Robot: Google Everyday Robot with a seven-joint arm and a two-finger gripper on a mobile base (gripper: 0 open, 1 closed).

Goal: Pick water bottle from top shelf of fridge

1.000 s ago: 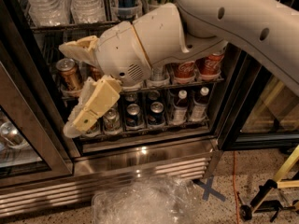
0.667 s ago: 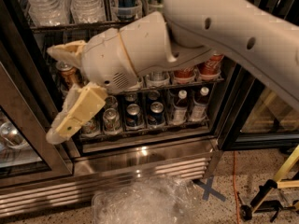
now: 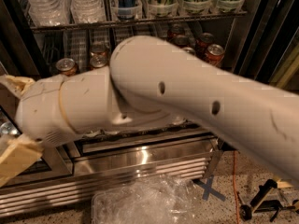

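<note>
Two clear ribbed stacks upper left: your water bottle [image 3: 46, 3] stands on the top shelf [image 3: 154, 20] of the fridge [image 3: 140, 164]. End effector [image 3: 11, 122] at far left edge, low, spread wide, empty. Raise it square to the bottle's body before closing.

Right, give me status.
Gripper open, empty, low at the left edge. Water bottles standing on the top shelf, upper left, not grasped. Arm crosses the fridge front over the soda cans, below that shelf.
</note>
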